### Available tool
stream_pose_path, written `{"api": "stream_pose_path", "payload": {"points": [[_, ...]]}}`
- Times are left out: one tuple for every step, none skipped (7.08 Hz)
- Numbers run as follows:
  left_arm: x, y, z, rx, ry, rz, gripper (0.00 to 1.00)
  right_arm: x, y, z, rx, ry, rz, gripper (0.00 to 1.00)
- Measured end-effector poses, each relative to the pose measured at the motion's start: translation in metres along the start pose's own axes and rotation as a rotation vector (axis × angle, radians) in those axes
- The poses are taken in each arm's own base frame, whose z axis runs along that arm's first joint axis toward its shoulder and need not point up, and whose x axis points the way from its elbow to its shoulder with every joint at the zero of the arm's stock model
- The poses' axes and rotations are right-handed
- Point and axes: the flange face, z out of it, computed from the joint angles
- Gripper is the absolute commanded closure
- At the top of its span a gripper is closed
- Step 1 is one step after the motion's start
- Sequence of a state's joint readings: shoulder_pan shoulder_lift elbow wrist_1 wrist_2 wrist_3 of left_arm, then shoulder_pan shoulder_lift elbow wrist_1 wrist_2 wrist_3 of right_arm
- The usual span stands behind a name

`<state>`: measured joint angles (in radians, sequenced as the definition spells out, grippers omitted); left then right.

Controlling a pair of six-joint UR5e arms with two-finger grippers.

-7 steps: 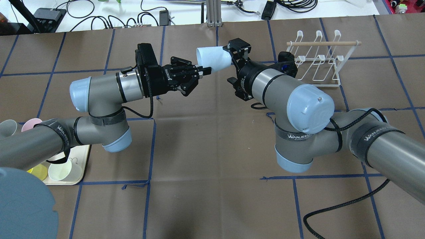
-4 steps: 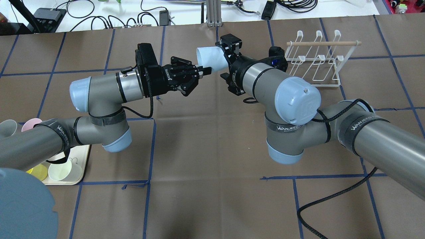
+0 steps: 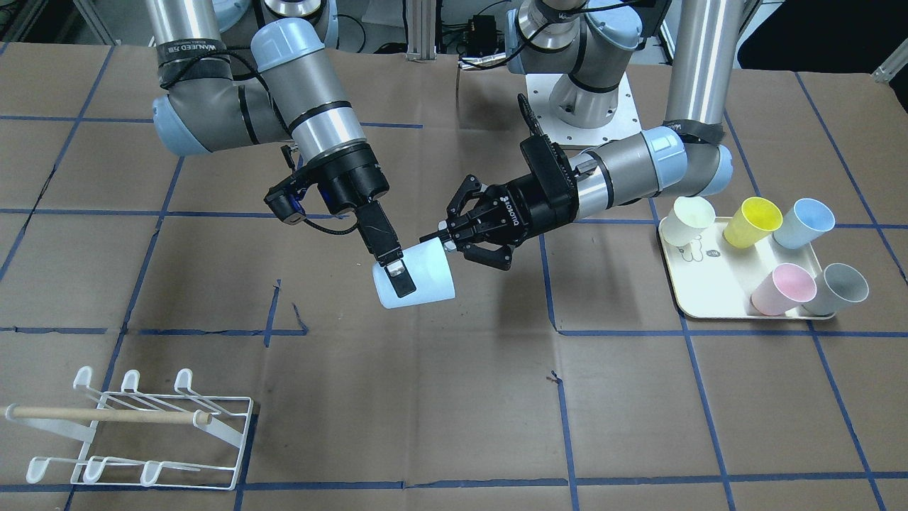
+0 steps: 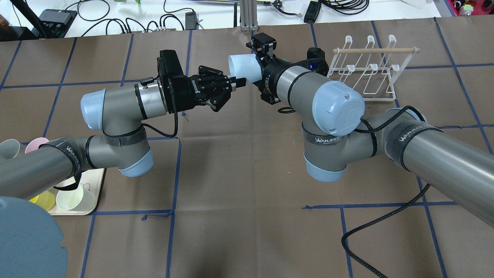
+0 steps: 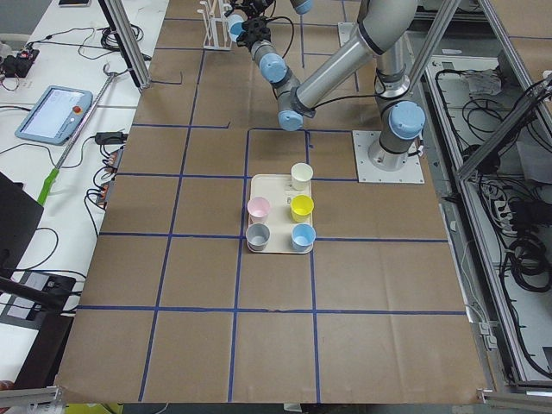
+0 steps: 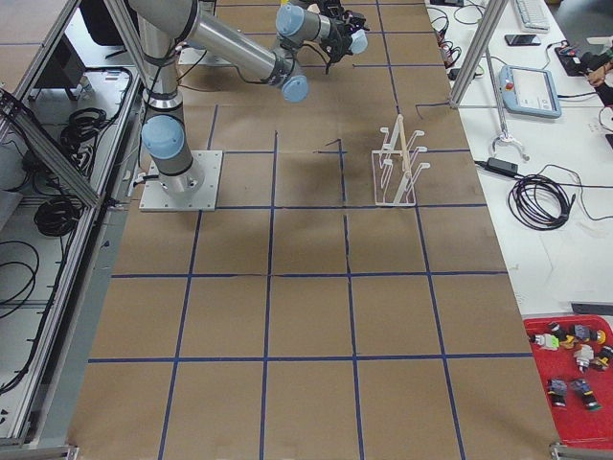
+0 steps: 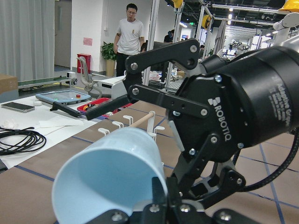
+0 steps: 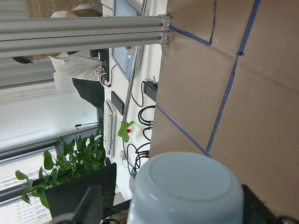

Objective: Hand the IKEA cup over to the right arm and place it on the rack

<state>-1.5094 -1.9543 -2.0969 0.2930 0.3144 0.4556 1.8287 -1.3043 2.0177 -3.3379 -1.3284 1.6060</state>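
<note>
IKEA cup [image 3: 429, 273]: smooth, pale-blue tapered tumbler, lying sideways in mid-air, well apart from the white wire rack [image 4: 376, 50] with its wooden dowel. Left gripper [image 3: 443, 240] pinches the rim. Right gripper [image 3: 396, 278], unclenched, has slid further along the cup since a second ago; its slim fingers straddle the base end.

Held above the brown counter [image 3: 454, 397], the pale-blue cup [image 3: 425, 277] is hemmed in at both ends. The left hand [image 3: 440, 239] pinches its rim, and the right hand [image 3: 397, 278] straddles its base with fingers apart. Open counter runs from there to the white rack [image 3: 142, 433]. The tray [image 3: 699, 301] of cups sits well apart.
</note>
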Motion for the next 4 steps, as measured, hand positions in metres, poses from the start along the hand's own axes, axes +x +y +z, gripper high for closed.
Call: {"api": "stream_pose_path", "payload": {"points": [[0.0002,-0.0004,-0.0001,0.000,0.000,0.000,0.97,0.0010,-0.0003,0.0018,0.000,0.003,0.001,0.01],[0.0003,-0.0006,-0.0002,0.000,0.000,0.000,0.97,0.0029,-0.0010,0.0041,0.000,0.008,0.002,0.09],[0.0003,-0.0007,-0.0002,0.000,0.000,0.000,0.97,0.0038,-0.0013,0.0053,0.000,0.010,0.002,0.23],[0.0004,-0.0009,-0.0003,0.001,0.000,-0.001,0.97,0.0042,-0.0011,0.0056,0.000,0.011,0.001,0.32]]}}
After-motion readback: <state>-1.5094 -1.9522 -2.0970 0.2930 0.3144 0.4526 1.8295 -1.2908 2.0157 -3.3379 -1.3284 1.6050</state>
